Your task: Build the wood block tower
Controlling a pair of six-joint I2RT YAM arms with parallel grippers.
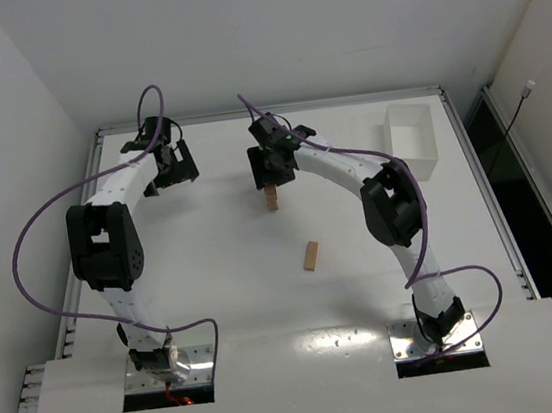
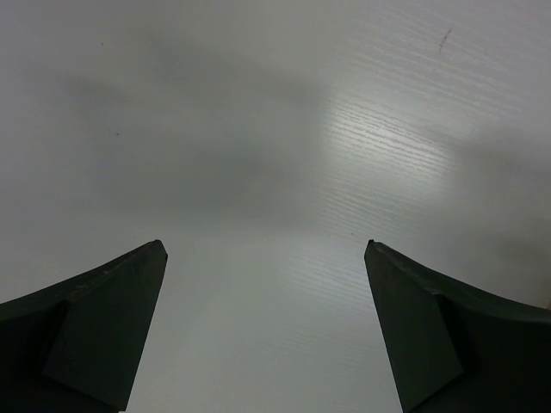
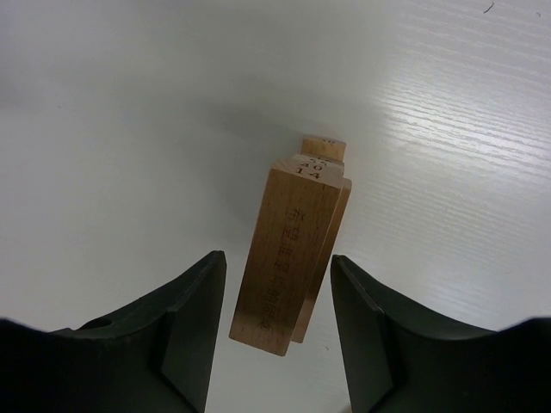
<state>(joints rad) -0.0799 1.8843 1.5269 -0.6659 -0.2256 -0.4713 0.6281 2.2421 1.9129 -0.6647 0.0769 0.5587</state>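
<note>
The tower (image 1: 273, 201) is a short stack of tan wood blocks near the table's middle back. In the right wrist view its top block (image 3: 288, 258) carries printed characters, and the lower blocks (image 3: 324, 149) peek out beyond it. My right gripper (image 1: 270, 172) sits just over the tower. Its jaws (image 3: 277, 260) are open on either side of the top block, with a gap on each side. One loose wood block (image 1: 310, 255) lies flat nearer the front. My left gripper (image 1: 166, 170) is open and empty over bare table (image 2: 265, 245).
A white rectangular tray (image 1: 412, 139) stands at the back right. The table has raised edges and white walls close around it. Purple cables loop above both arms.
</note>
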